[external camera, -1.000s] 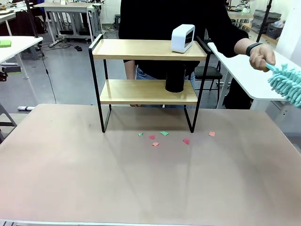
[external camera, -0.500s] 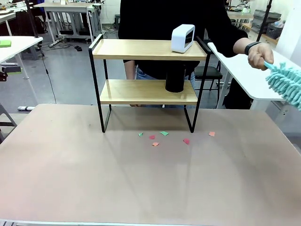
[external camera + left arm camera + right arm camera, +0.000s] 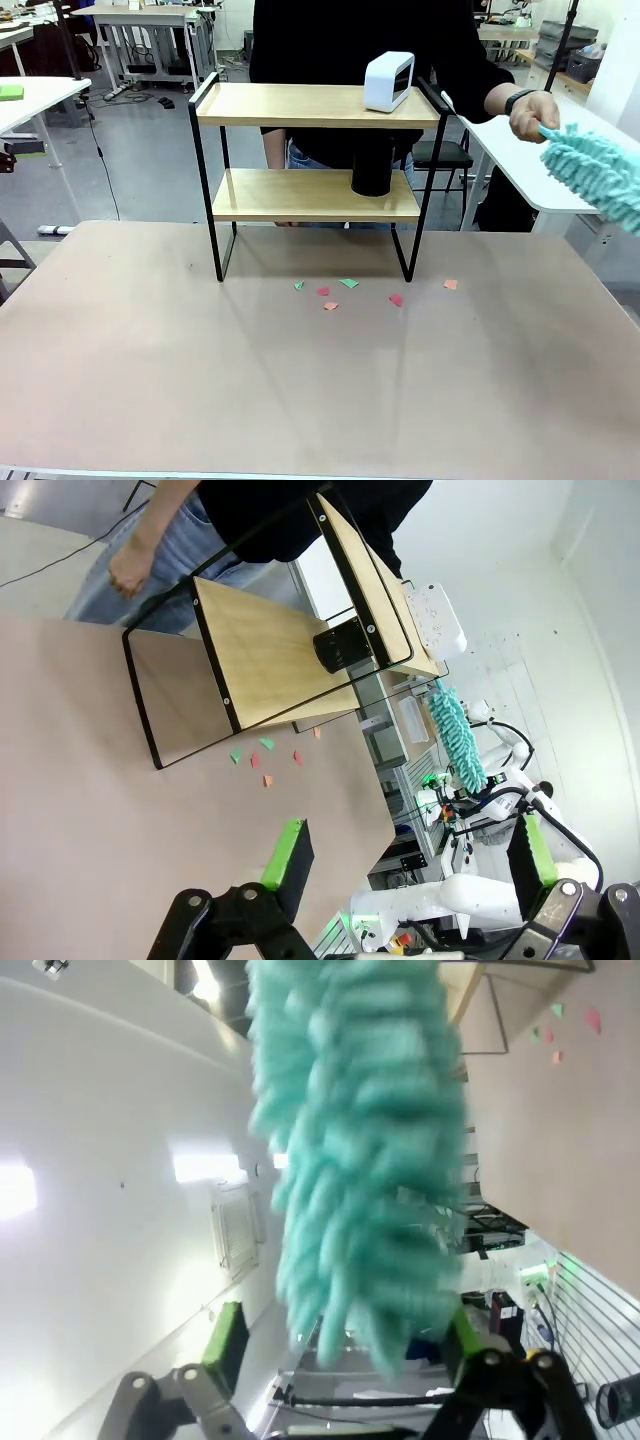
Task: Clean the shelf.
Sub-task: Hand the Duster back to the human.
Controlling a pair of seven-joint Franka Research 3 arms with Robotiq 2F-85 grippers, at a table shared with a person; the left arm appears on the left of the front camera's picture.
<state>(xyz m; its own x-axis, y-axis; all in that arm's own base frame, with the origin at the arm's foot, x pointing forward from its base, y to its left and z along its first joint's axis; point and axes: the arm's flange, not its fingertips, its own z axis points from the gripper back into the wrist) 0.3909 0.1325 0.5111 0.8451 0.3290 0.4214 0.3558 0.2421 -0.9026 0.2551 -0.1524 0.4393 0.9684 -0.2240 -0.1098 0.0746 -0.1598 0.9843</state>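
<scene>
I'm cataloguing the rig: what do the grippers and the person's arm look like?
Left gripper: black body and fingers with bright green pads. Right gripper: the same black with green pads. Person's hand: black long sleeve and a black wristband.

Two-tier shelf (image 3: 318,105): matt light wood boards, thin black metal frame. Teal duster (image 3: 596,176): fluffy cloth. Beige tabletop (image 3: 300,390): smooth, matt.

Shelf (image 3: 315,150) at table's (image 3: 320,390) far side — paper scraps (image 3: 348,288) before it, duster (image 3: 595,178) right.
</scene>
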